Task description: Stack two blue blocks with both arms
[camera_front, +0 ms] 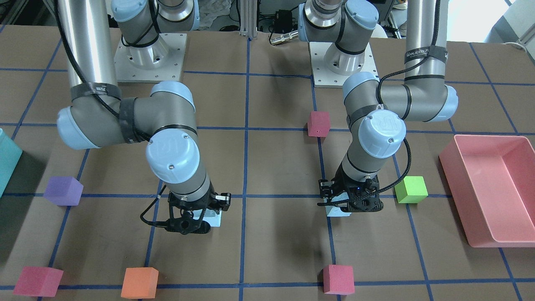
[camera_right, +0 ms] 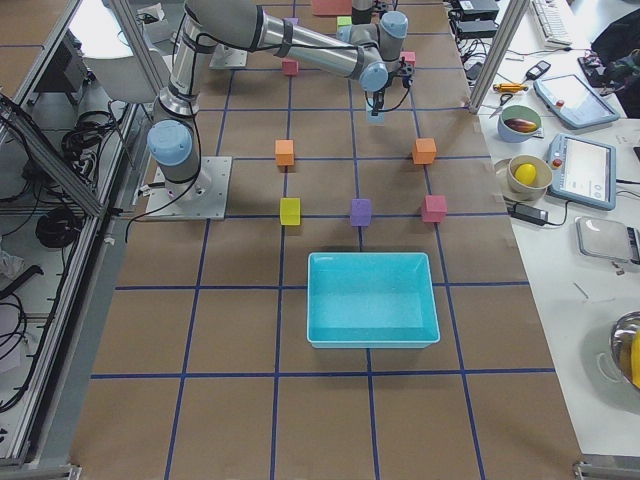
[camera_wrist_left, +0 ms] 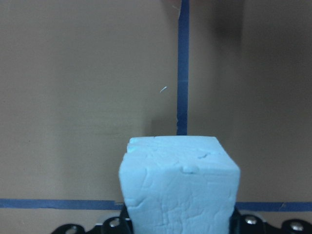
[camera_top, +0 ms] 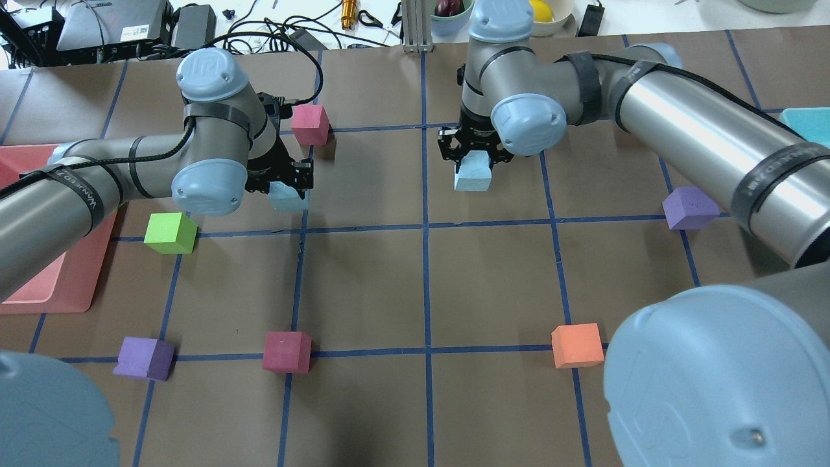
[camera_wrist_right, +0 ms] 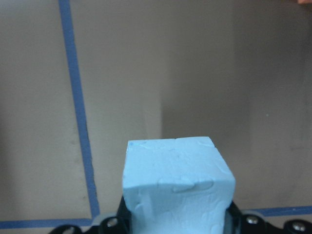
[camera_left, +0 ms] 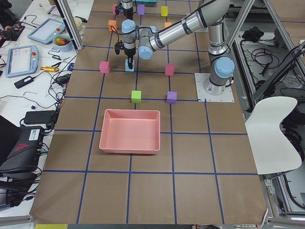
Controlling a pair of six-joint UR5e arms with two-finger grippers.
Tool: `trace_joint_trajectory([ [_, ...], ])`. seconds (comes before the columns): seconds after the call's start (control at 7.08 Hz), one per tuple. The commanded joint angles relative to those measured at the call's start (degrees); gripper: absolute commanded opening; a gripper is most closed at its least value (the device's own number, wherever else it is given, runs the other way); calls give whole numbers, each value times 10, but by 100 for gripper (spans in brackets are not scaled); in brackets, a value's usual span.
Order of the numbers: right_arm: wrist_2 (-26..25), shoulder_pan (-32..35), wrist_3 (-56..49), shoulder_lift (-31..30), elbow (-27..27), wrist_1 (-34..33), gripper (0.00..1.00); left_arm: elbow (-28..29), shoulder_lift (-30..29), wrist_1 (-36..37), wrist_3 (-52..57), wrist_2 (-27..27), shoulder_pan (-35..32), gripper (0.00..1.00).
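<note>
A green cube (camera_front: 411, 189) sits near the pink tray (camera_front: 463, 196), and a purple cube (camera_front: 63, 190) near the teal bin (camera_front: 8, 161).

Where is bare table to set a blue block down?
Bare: the middle squares between the left blue block and the right blue block, down to the near magenta cube and orange cube. Crowded: beside the left blue block, by the green cube and pink tray.

The claw (camera_wrist_left: 179, 225) grips a blue block (camera_wrist_left: 179, 187); one tape line (camera_wrist_left: 182, 73) runs straight ahead across the brown counter (camera_wrist_left: 73, 97), another crosses beneath.
</note>
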Motion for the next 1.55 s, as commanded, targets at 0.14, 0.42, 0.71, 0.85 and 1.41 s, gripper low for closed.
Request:
trace_joint_trajectory([
  [0.14, 1, 34, 41, 33, -24, -5, 0, -4, 4, -2, 0, 0, 0, 0],
  [0.42, 0, 51, 55, 53, -24, -24, 0, 0, 5, -6, 0, 0, 0, 0],
  [0.71, 11, 53, 60, 56, -25, -32, 14, 4, -3, -2, 3, 0, 1, 0],
  [0.85, 10, 53, 59, 56, -25, -33, 62, 22, -3, -21, 0, 0, 1, 0],
  [1.41, 2, 48, 50, 48, -41, -23, 100, 63, -8, -62, -38, -24, -13, 0],
])
